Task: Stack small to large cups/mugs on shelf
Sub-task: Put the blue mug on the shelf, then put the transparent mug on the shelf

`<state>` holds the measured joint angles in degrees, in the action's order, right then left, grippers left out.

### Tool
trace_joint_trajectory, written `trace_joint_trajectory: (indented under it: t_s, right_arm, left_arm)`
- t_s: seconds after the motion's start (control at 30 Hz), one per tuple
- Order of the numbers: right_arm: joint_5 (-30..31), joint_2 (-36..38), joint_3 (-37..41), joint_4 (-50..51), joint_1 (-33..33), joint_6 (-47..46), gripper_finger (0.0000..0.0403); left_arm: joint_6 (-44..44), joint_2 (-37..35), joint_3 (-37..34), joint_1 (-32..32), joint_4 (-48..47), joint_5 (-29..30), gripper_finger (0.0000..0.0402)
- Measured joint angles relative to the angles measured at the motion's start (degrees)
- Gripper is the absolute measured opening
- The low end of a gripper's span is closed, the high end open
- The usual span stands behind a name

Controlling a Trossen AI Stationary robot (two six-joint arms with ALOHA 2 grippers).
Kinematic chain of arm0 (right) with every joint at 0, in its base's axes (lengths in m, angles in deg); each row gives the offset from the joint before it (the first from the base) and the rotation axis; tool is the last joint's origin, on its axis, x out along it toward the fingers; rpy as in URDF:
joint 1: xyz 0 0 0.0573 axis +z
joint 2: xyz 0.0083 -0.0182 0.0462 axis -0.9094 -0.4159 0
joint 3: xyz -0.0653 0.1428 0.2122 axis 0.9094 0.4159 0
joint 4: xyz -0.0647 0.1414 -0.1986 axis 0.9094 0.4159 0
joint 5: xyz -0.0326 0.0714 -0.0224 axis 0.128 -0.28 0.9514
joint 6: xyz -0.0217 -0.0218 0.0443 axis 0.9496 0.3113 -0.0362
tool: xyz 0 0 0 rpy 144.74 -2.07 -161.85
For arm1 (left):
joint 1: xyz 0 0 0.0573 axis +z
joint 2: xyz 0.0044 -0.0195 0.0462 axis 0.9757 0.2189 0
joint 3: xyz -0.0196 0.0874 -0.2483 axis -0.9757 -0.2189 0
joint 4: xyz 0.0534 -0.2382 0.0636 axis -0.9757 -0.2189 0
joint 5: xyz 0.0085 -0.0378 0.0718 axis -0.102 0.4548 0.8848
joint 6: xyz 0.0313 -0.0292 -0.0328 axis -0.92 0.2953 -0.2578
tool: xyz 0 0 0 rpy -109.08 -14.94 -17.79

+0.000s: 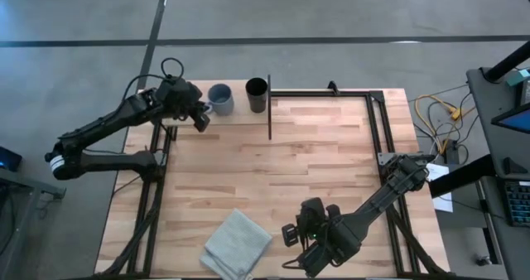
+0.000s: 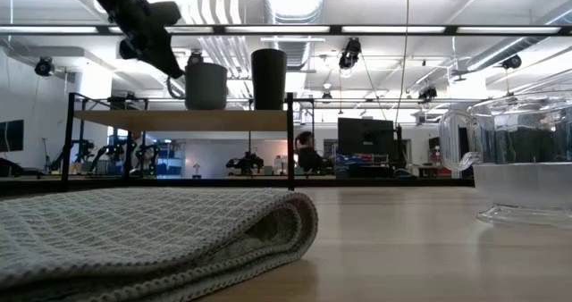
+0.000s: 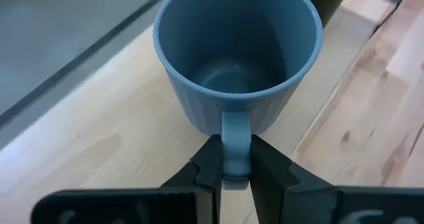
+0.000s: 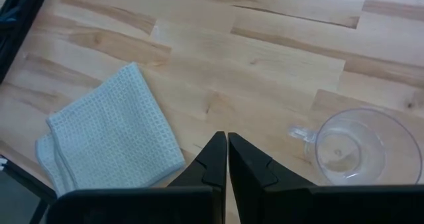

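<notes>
my left fingers (image 3: 235, 163) clench the handle of the blue-grey mug (image 3: 237, 52) on the shelf (image 1: 240, 114), beside the black cup (image 1: 257, 95). my right fingers (image 4: 226, 159) are pressed together, empty, over the desk (image 4: 265, 58) near the glass cup (image 4: 358, 148).

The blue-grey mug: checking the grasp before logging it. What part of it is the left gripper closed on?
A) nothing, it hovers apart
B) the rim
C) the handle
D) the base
C: the left gripper pinches the handle of the blue-grey mug on the shelf.

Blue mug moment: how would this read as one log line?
left gripper: shut on blue mug handle, on shelf | black cup: beside | right gripper: shut, idle | glass cup: on table
</notes>
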<state>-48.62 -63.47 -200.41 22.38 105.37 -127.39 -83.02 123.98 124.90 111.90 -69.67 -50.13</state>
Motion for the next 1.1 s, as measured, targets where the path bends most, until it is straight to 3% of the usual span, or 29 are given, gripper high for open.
trace_joint_trajectory:
  t_s: [0.13, 0.37, 0.63, 0.93, 1.1]
  right_arm:
    - [0.00, 0.00, 0.00, 0.01, 0.00, -0.62, 0.0008]
    - [0.00, 0.00, 0.02, 0.02, -0.01, -0.61, 0.0008]
    - [0.00, 0.00, 0.02, -0.02, -0.02, -0.63, 0.0008]
    - [0.00, 0.00, -0.09, -0.39, -0.02, -0.59, 0.0008]
    - [0.00, 0.00, -0.13, 1.08, 0.00, -1.41, 0.0008]
  left_arm:
    - [-0.04, 0.12, -0.63, 0.00, -0.37, -0.06, 0.0036]
    - [-0.26, 0.14, -0.73, 0.00, -0.26, 0.10, 0.0109]
    - [-1.27, -0.38, 0.73, 0.00, -0.30, 1.14, 0.0118]
    - [3.31, -4.41, 5.99, -0.08, -1.96, -9.34, 0.0119]
    - [6.45, -7.55, 7.56, -0.37, -5.04, -18.90, 0.0120]
